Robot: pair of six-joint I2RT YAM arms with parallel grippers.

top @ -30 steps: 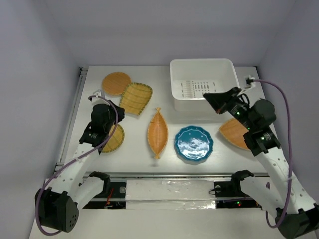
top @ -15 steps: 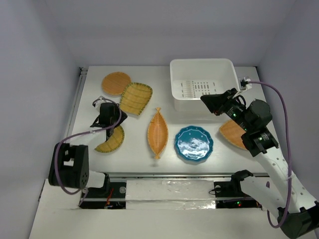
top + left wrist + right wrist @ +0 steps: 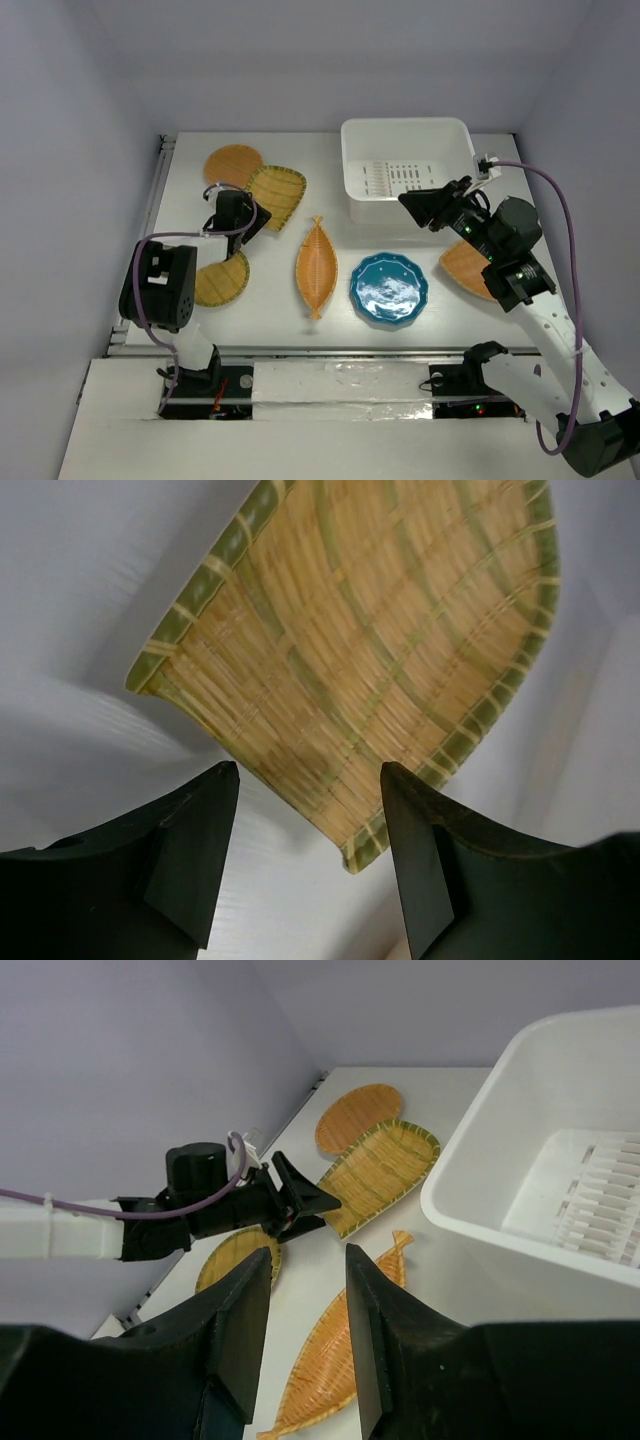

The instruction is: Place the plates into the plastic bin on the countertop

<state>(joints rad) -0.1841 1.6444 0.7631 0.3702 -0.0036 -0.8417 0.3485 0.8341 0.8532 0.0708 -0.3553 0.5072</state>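
Observation:
Six plates lie on the white countertop [image 3: 345,232]: a round orange one [image 3: 233,163], a green-rimmed fan-shaped one [image 3: 276,193], a round yellow one [image 3: 222,280], a leaf-shaped one [image 3: 316,267], a glossy teal one [image 3: 389,288] and an orange one [image 3: 465,268] half under my right arm. The white plastic bin [image 3: 405,123] holds no plates. My left gripper [image 3: 250,222] is open, low at the fan plate's [image 3: 380,630] near corner, its fingers astride that edge without touching. My right gripper [image 3: 415,205] hangs open in front of the bin's near wall, holding nothing.
A metal rail [image 3: 150,230] runs along the countertop's left edge. Grey walls close in the back and sides. In the right wrist view the bin's rim [image 3: 470,1175] is close on the right, and the leaf plate [image 3: 335,1375] lies below the open fingers.
Both grippers have opened. The left arm lowered its gripper at the fan plate's corner. The right gripper shifted slightly left.

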